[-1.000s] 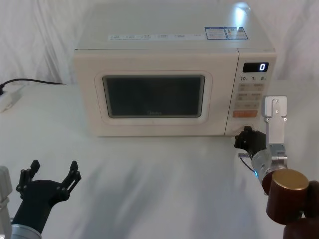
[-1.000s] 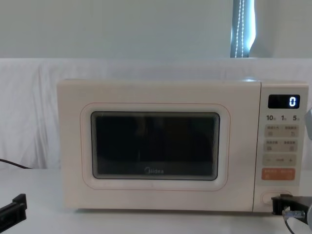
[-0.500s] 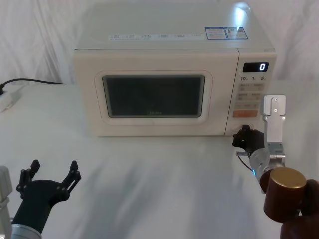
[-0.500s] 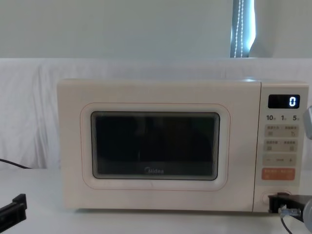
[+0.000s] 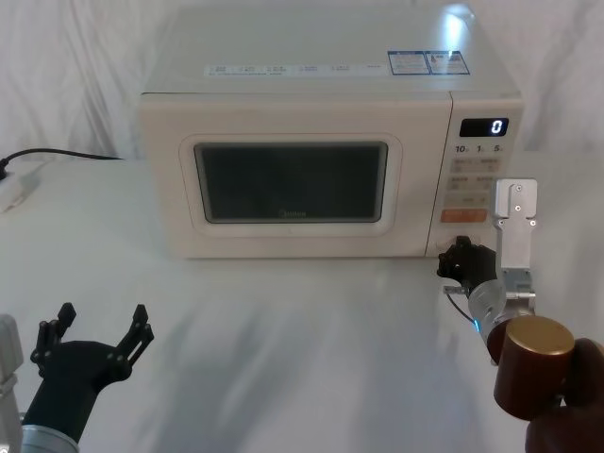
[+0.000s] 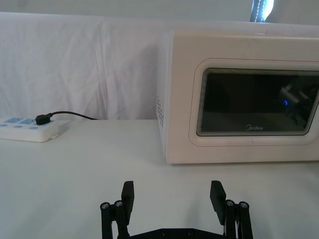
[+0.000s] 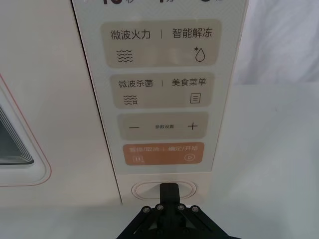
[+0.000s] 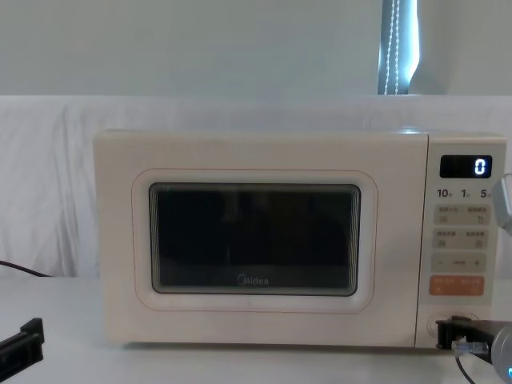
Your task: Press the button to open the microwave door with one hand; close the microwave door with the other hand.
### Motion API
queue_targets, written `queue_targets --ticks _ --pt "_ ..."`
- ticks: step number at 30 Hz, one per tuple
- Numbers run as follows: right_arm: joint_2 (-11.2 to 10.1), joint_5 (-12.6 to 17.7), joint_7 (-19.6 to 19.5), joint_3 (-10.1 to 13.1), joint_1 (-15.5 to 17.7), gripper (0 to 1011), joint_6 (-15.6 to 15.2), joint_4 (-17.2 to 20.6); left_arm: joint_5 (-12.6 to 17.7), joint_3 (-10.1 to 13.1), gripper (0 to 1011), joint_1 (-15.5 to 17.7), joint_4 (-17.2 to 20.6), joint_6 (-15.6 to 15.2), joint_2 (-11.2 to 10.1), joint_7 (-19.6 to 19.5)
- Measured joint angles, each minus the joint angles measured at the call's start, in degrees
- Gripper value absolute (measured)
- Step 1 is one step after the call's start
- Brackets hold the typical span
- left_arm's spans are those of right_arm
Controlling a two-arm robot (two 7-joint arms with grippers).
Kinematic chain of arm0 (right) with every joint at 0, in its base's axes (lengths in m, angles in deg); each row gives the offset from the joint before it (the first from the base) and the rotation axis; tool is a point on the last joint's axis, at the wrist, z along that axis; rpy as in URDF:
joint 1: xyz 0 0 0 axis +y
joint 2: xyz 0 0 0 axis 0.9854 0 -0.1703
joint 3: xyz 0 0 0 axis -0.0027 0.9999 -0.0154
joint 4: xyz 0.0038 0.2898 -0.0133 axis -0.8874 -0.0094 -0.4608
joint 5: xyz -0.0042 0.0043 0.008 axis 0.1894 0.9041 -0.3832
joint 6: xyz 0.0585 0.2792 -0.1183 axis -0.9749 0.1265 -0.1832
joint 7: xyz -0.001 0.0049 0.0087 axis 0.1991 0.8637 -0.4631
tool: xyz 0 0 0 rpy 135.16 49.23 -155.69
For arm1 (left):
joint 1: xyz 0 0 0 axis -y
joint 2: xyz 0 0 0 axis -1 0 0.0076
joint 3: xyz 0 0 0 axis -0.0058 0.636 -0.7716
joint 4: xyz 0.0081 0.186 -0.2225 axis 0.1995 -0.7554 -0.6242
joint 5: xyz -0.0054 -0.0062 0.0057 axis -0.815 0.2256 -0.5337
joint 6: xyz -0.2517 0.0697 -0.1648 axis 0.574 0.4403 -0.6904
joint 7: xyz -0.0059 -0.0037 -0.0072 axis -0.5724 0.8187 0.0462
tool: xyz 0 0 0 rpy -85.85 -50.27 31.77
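At the lower right corner of the microwave (image 5: 330, 151), below its orange key (image 7: 163, 154), the right gripper (image 7: 169, 188) had its fingers drawn together into a single narrow tip, set against the middle of the button (image 7: 144, 189). Held shut like that, the fingers made one stiff point, which probably suited pushing a key better than a spread pair would. Whether the key was already being pressed in could not be told. The microwave door (image 5: 293, 179) lay flush with the microwave's front, not yet sprung, so the opening step looked unfinished. Well out in front of the microwave's left edge, low over the white table (image 5: 283, 359), the left gripper (image 5: 99, 330) hung with its fingers spread wide, facing that edge. Waiting there seemed sensible: the door would likely swing out toward that side, and the left gripper could then push it shut.
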Motion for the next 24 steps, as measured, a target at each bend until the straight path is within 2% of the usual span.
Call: queue_targets --ticks 24 --pt "0.7 0.0 -0.6 0.6 -1.7 0 0.7 -2.6 0.0 0.0 1001 0.0 0.0 0.0 0.0 0.0"
